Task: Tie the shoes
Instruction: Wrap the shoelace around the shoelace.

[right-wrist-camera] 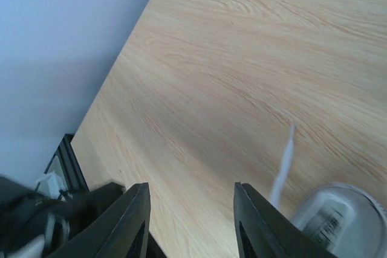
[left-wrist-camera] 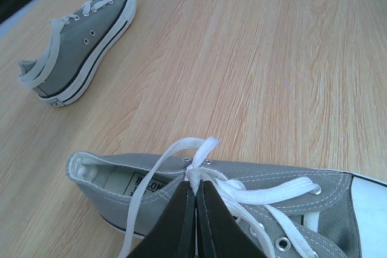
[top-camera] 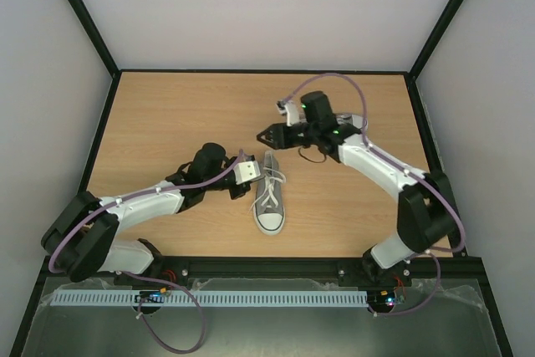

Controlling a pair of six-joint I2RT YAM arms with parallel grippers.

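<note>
One grey sneaker [top-camera: 269, 196] lies mid-table with its white toe cap toward the arms. My left gripper [top-camera: 252, 171] is shut on its white laces at the knot, close up in the left wrist view [left-wrist-camera: 196, 187]; a lace loop [left-wrist-camera: 181, 149] stands above the tongue. The second grey sneaker [left-wrist-camera: 78, 46] lies farther back, mostly hidden behind the right arm in the top view [top-camera: 286, 107]. My right gripper [top-camera: 267, 135] is open and empty, hovering just beyond the near sneaker's heel. In the right wrist view [right-wrist-camera: 190, 188] a blurred lace end [right-wrist-camera: 284, 161] and a sneaker's heel opening [right-wrist-camera: 338, 216] show at the lower right.
The wooden table [top-camera: 167, 114] is bounded by a black frame and white walls. The left arm [right-wrist-camera: 36, 222] shows at the lower left of the right wrist view. A purple cable [top-camera: 334, 81] loops above the right arm.
</note>
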